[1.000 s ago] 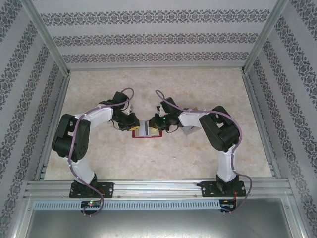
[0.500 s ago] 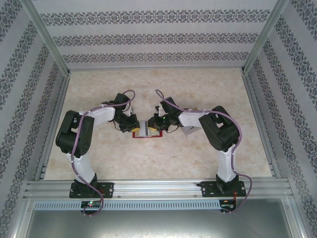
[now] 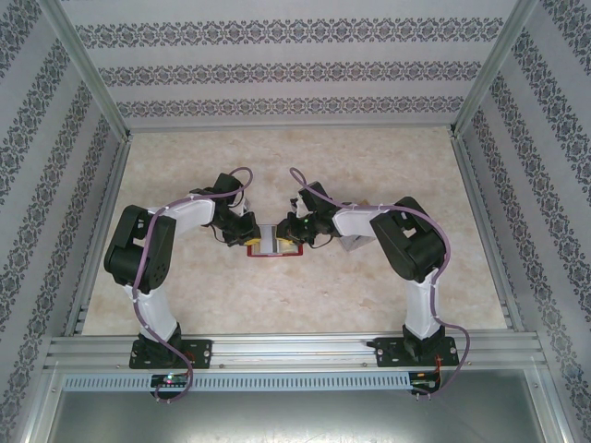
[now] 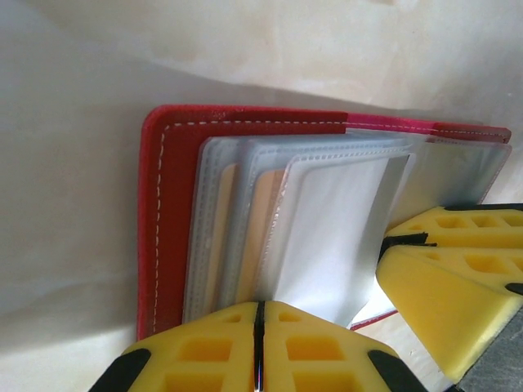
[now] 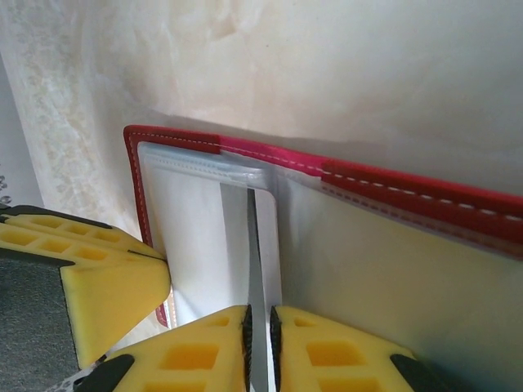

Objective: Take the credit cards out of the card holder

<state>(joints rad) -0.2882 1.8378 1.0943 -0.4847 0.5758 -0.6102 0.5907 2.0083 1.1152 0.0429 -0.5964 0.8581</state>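
holder lies open on the counter, cards inside sleeves. your left claw is closed at its edge; right claw is part open around a thin leaf — draw it out flat, slowly, holder pinned.

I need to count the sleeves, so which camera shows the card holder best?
The left wrist view: the card holder lies open, its clear sleeves fanned out with tan cards inside. The right wrist view gives its red stitched rim and one sleeve edge-on. The top external view shows it tiny.
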